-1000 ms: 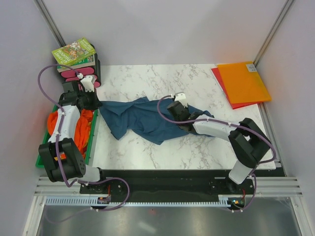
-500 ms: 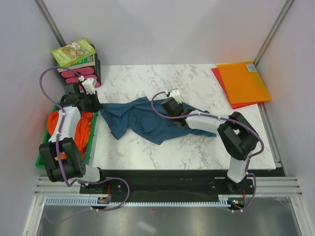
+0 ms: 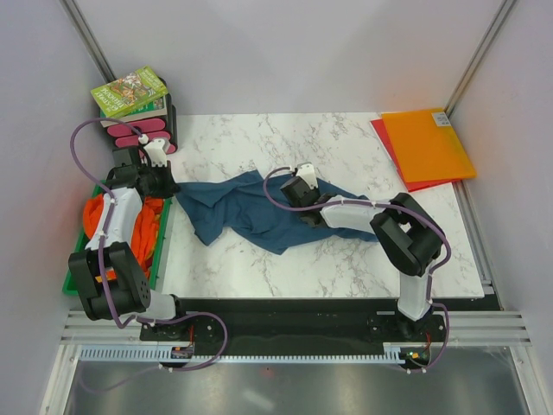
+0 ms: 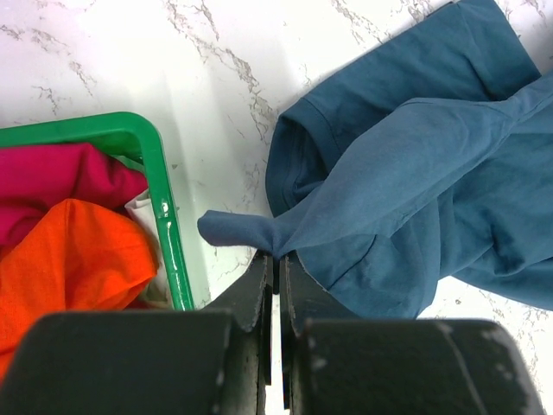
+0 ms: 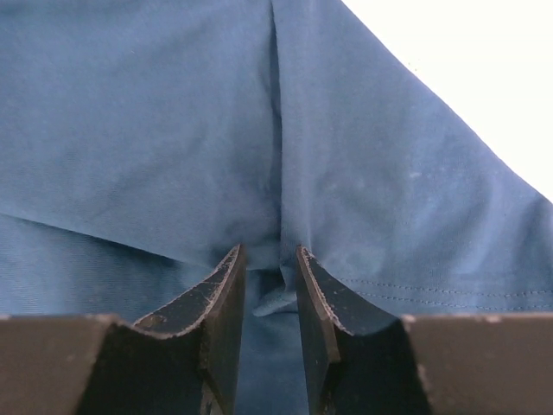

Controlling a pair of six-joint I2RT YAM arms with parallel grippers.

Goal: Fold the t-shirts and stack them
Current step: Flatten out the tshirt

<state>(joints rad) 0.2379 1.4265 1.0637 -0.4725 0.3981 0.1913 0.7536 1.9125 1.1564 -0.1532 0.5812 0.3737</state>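
Observation:
The dark teal-blue t-shirt (image 3: pixel 251 216) lies crumpled across the middle of the marble table. My left gripper (image 3: pixel 166 183) is at its left end, shut on a pinched corner of the cloth (image 4: pixel 238 232) just beside the green basket (image 3: pixel 161 255). My right gripper (image 3: pixel 292 195) is low on the shirt's upper right part. Its jaws stand close together with a raised fold of the teal cloth (image 5: pixel 278 259) between them. Bright orange shirts (image 3: pixel 151 220) lie bunched in the basket. In the left wrist view (image 4: pixel 69 255) they sit next to a magenta cloth (image 4: pixel 52 173).
The green basket's rim (image 4: pixel 164 216) is right beside my left gripper (image 4: pixel 276 257). A stack of books (image 3: pixel 130 93) on a black and pink holder stands at the back left. Flat orange and red folders (image 3: pixel 428 143) lie at the back right corner.
My right gripper has moved only slightly across the shirt, and its elbow has folded in toward the middle. My left gripper has kept its hold on the corner and has barely moved.

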